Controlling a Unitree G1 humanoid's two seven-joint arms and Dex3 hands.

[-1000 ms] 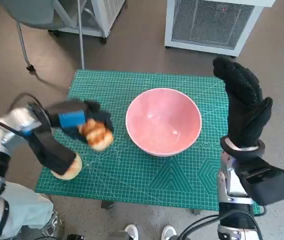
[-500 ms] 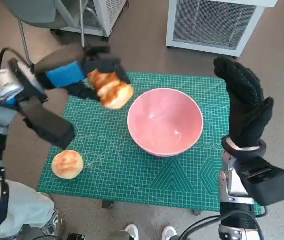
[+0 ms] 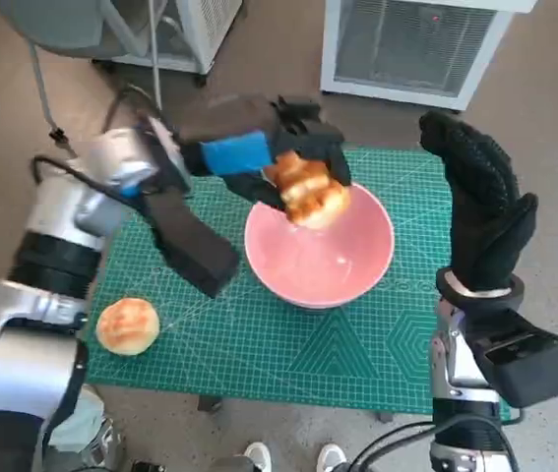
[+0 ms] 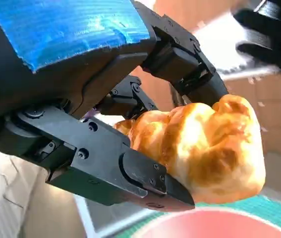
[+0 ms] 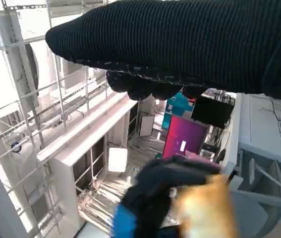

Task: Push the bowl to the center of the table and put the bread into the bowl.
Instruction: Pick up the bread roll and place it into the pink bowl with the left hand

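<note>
No brand or legible writing shows; the only markings are the pale grid lines and angle figures printed on the green mat [image 3: 259, 344] covering the bench.

The left hand [image 3: 259, 157], hard black plastic with a glossy blue tape patch on its back, pinches the bread [image 3: 308, 193] between its fingers [image 4: 130, 168]. The bread is lumpy and golden-brown with a paler, glazed crust, and hangs over the bowl's [image 3: 347, 270] rim at about 11 o'clock, not touching it. The bowl is smooth, shiny pink, round and deep, sitting near the middle of the mat.

A second, flat round bun [image 3: 127, 325] with a matt tan top lies on the mat at the bowl's 8 o'clock, well apart from it.

The right hand [image 3: 480, 211], in a ribbed black knit glove, stands upright at the bowl's 3 o'clock, fingers extended together, holding nothing.
</note>
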